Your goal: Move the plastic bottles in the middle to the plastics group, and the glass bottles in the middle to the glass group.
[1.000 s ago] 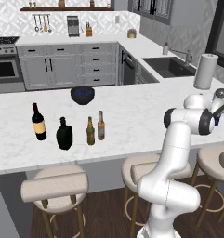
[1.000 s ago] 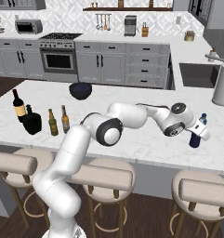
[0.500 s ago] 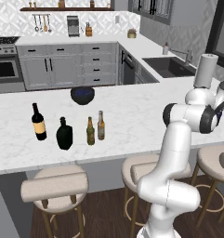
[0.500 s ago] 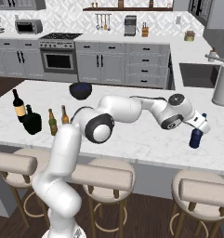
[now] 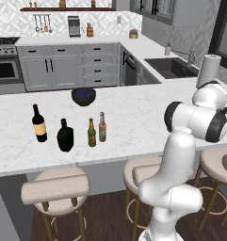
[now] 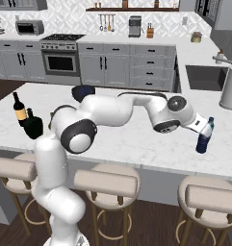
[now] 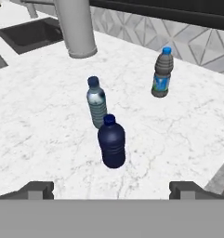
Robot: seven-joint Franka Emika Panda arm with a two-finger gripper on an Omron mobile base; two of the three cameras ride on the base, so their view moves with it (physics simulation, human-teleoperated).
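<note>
One small dark blue bottle stands by the water bottle at 11 o'clock; gripper spread, empty; black flask and amber beer bottle wait.

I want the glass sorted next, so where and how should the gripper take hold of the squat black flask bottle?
Grip the black flask bottle by its short neck, coming from above. It stands upright on the counter, its body looks wide for the fingers, and the wine bottle and olive-brown beer bottle flank it, so a side approach seems riskier.

I count three plastic bottles: one dark blue bottle and two pale water bottles. Four glass bottles: a wine bottle, a black flask, two beer bottles. One bowl.
</note>
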